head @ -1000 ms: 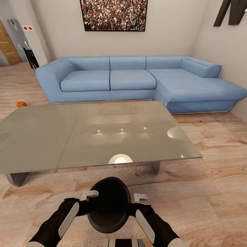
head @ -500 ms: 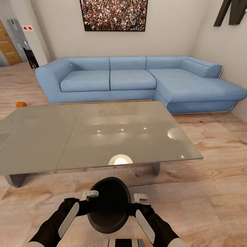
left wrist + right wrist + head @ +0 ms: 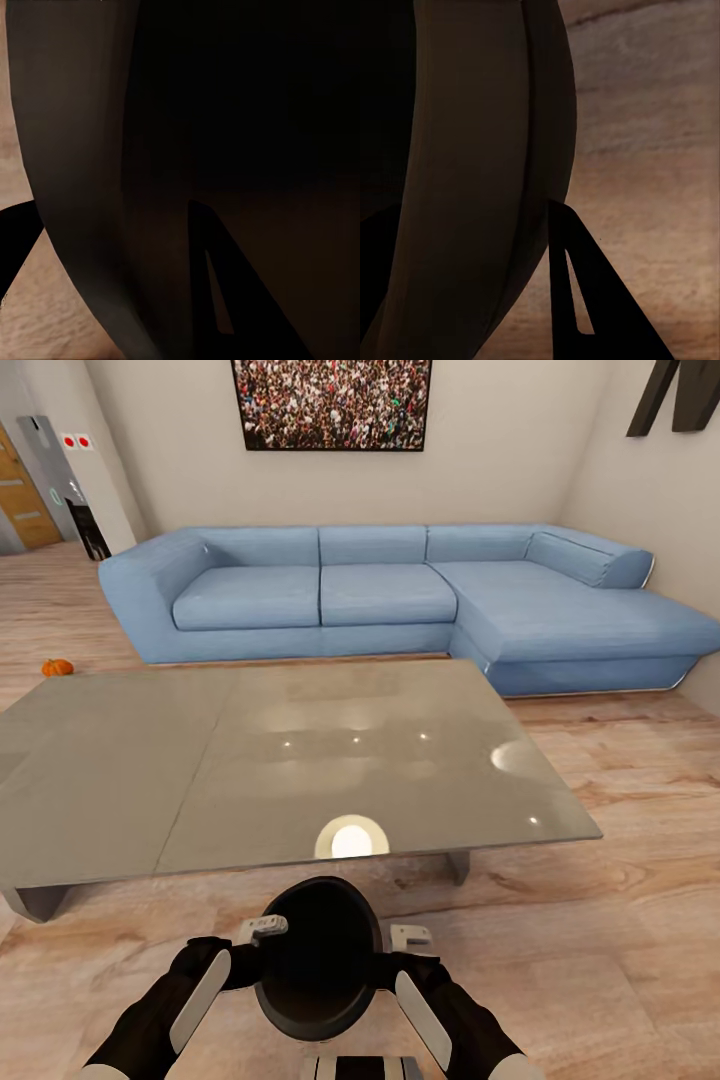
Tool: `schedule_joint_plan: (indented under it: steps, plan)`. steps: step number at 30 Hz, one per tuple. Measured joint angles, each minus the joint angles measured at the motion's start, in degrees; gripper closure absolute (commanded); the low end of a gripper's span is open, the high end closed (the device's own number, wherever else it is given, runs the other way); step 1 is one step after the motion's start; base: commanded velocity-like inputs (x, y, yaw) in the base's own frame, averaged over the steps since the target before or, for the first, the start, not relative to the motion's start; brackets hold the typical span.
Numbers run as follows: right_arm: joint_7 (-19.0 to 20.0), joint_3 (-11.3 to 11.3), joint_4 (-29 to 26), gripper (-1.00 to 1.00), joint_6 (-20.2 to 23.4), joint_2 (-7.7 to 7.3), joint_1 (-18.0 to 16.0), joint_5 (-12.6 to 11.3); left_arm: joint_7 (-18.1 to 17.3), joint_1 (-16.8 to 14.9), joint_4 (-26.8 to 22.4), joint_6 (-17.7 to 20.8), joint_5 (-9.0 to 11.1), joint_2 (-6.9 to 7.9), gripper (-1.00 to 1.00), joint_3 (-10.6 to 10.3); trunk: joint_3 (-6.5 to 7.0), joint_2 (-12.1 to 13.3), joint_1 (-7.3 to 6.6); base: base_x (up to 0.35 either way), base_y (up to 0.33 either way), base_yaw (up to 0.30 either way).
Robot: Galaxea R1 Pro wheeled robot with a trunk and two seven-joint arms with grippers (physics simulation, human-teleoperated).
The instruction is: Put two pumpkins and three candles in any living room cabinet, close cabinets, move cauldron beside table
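Both jaws clamped on the cauldron (image 3: 318, 958) before a grey table (image 3: 150, 760), blue sofa (image 3: 400, 595) beyond, wood floor (image 3: 620, 920).

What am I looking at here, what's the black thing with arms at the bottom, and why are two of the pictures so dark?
These are simulator renders from a wheeled two-armed robot. The big picture comes from its head camera, looking down over its black-and-white arms. Between them, the left gripper and right gripper carry a dark round cauldron from both sides. Ahead stands a low grey table with a glossy top, showing nothing but light reflections. Behind it is a blue corner sofa, and a small orange pumpkin lies on the wood floor far left. The dark pictures come from cameras near each gripper, pressed close to the cauldron's wall, with two black fingers showing in each.
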Motion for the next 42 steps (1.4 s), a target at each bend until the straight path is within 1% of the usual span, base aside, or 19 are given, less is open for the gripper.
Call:
schedule_joint_plan:
  steps: [5,21,25,27,32,39,41,42]
  plan:
    - [0.00,0.06,0.02,1.00,-0.33,-0.01,-0.01,0.00,0.02,-0.01,0.01,-0.36,0.05,0.01,1.00,-0.12,0.00,0.00,0.01,0.128,0.000,0.000]
    - [0.00,0.01,0.01,1.00,-0.12,-0.01,0.00,0.00,0.09,-0.02,-0.01,-0.10,0.08,0.01,1.00,-0.10,0.00,0.00,0.02,0.005,0.000,0.000]
    - [0.00,0.01,0.01,1.00,-0.05,-0.01,0.00,0.02,0.10,-0.01,0.00,-0.09,0.06,0.01,1.00,-0.14,-0.88,-0.05,0.13,0.000,0.000,0.000]
    - [0.00,0.03,0.02,1.00,-0.21,-0.01,-0.01,-0.01,0.10,-0.02,0.00,-0.20,0.09,0.01,1.00,-0.14,-0.88,-0.05,0.12,0.000,0.000,0.000]
    - [-0.02,0.05,0.02,1.00,-0.25,0.00,-0.03,-0.03,0.11,-0.03,0.00,-0.24,0.14,0.01,1.00,-0.10,-1.98,-0.12,0.24,0.000,0.000,0.000]
    - [-0.03,0.06,0.02,1.00,-0.25,0.00,-0.03,-0.03,0.12,-0.02,0.01,-0.25,0.18,0.01,1.00,-0.08,-1.98,-0.13,0.23,0.000,0.000,0.000]
    - [-0.35,0.00,-0.81,1.00,0.58,0.01,-0.09,0.21,0.19,-0.03,-0.65,0.04,0.06,0.08,1.00,-0.01,-2.41,-0.17,0.24,0.000,0.000,0.000]
    - [-0.34,-0.03,-0.82,1.00,0.58,0.01,-0.09,0.22,0.19,-0.03,-0.65,0.03,0.08,0.08,1.00,-0.02,-2.41,-0.17,0.24,0.000,0.000,0.000]
